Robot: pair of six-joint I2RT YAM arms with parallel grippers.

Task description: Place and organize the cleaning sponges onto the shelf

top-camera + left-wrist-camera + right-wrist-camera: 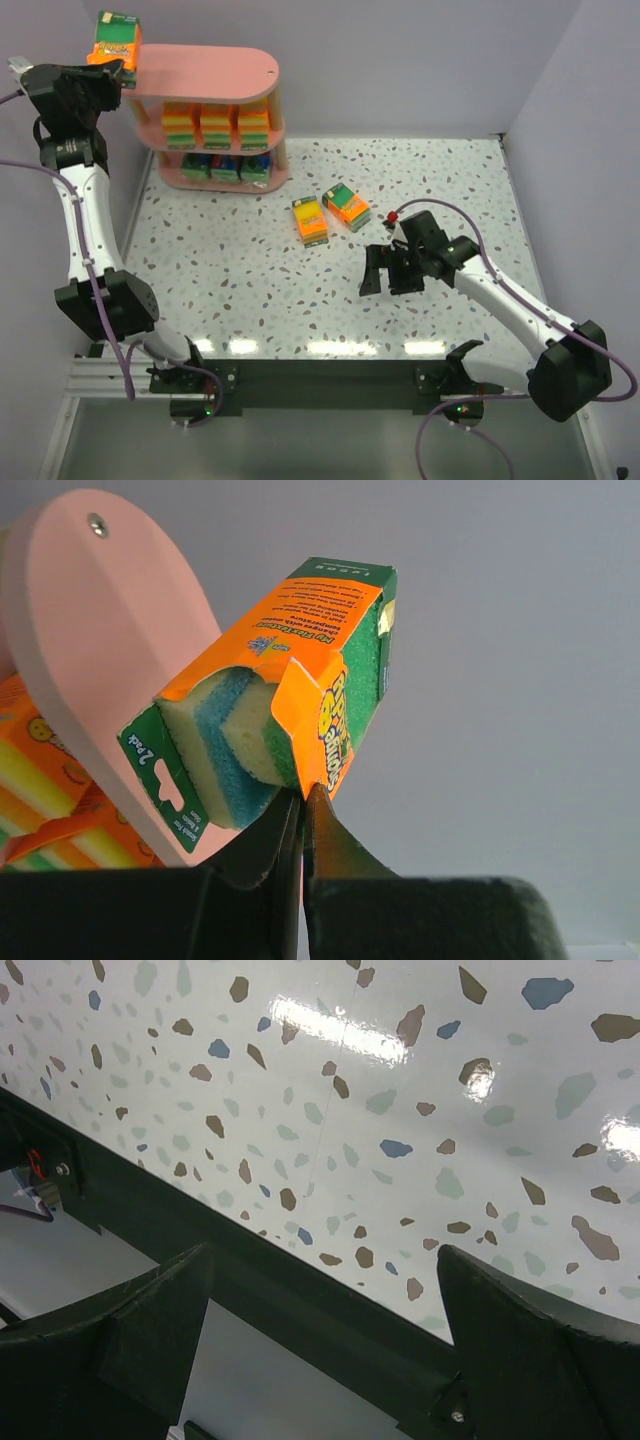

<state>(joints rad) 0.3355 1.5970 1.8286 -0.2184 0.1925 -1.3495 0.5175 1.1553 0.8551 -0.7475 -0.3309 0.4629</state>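
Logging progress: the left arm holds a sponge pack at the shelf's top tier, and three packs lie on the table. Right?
Not quite: the top external view shows two packs on the table, not three. The left fingers do hold a sponge pack at the top tier of the shelf.

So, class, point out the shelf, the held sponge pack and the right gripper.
shelf (215,70): top view, bare top board.
sponge pack (300,650): left wrist view, orange face.
right gripper (388,278): top view, between fingertips.
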